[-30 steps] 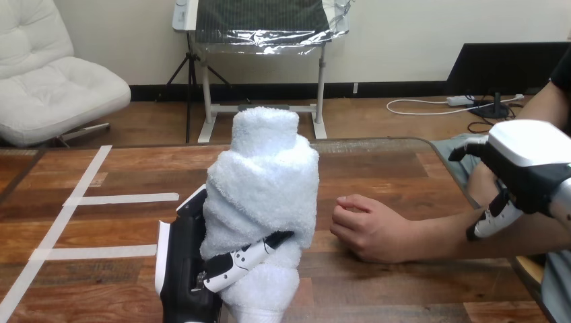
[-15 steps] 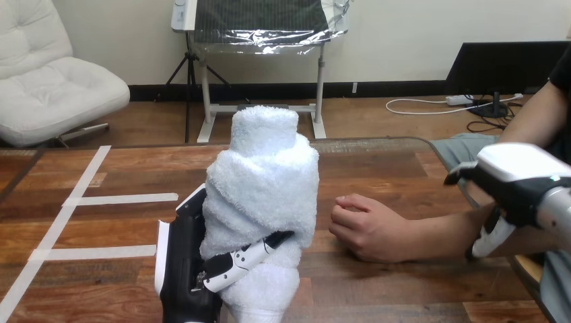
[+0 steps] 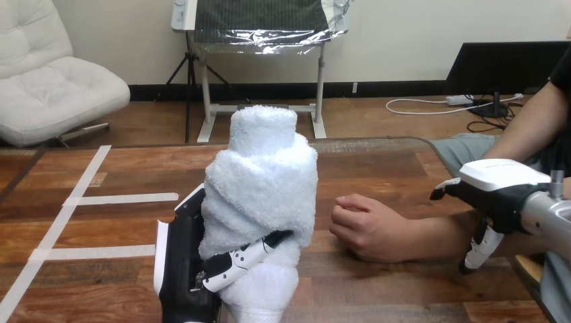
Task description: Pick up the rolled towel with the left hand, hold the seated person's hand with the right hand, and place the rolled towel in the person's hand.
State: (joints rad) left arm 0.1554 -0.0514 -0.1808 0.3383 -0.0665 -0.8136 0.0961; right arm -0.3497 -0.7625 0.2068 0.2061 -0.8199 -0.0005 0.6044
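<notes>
Near the wooden table's (image 3: 404, 168) front edge, the left hand (image 3: 180, 269) gripped the upright rolled towel (image 3: 259, 182) low round its girth, a sound hold for something that looked light, soft and squashy, while the right hand (image 3: 501, 192) hung loose-fingered over the person's forearm (image 3: 431, 235) at the right edge.

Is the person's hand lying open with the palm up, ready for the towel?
No, the person's hand rests on the table curled into a loose fist, palm down.

Black left hand (image 3: 180, 266) white-edged, right hand (image 3: 498, 188) white-shelled, silver forearm (image 3: 549, 217)
</notes>
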